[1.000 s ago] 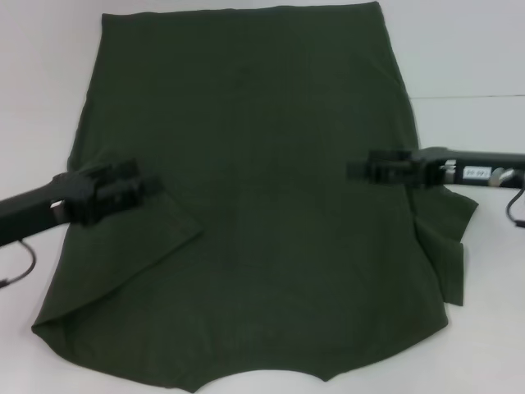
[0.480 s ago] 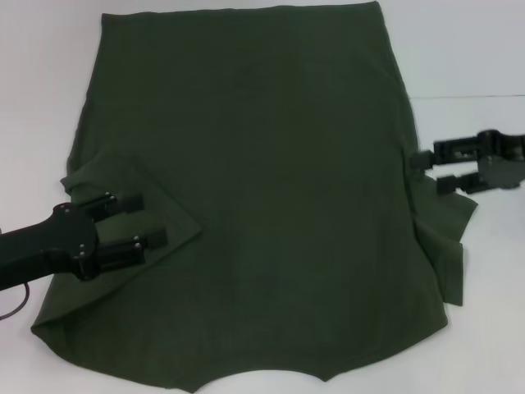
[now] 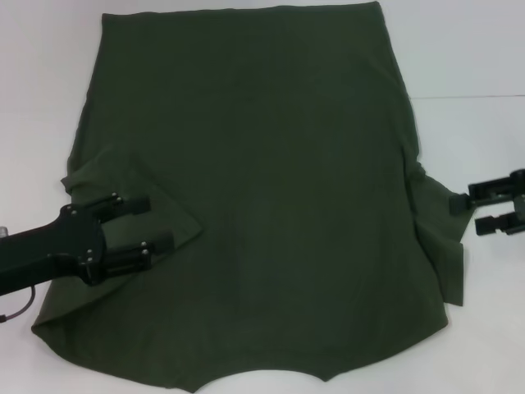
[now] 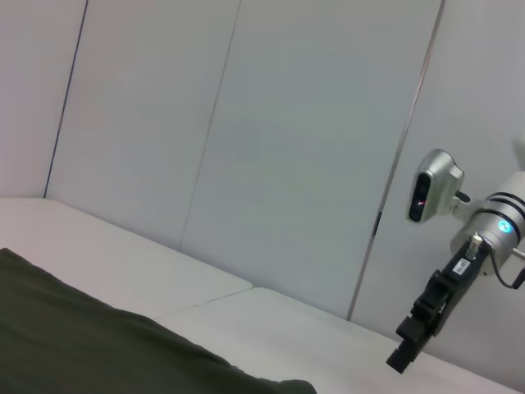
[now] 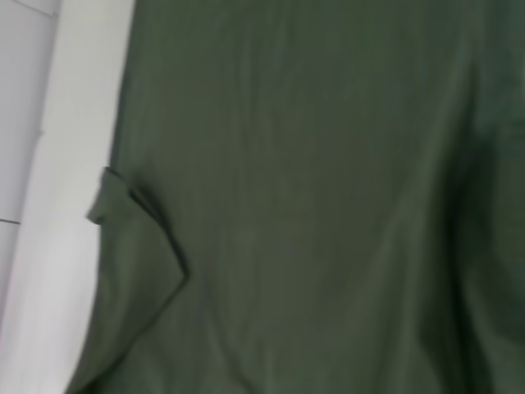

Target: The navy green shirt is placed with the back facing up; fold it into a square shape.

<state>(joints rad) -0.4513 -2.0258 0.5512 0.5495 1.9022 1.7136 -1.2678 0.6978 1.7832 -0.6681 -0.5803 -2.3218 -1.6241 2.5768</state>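
While the left hand (image 3: 148,226) hovers with its two fingers spread apart over the folded-in left sleeve (image 3: 135,209), it grips nothing. Over on the right, the right hand (image 3: 472,211) sits just off the cloth's edge, fingers parted and empty, beside the rumpled right sleeve (image 3: 443,238). Beneath both lies the navy green shirt (image 3: 271,189), plain side up, spread flat across the white table (image 3: 467,57), hem at the far side, collar edge nearest the robot.
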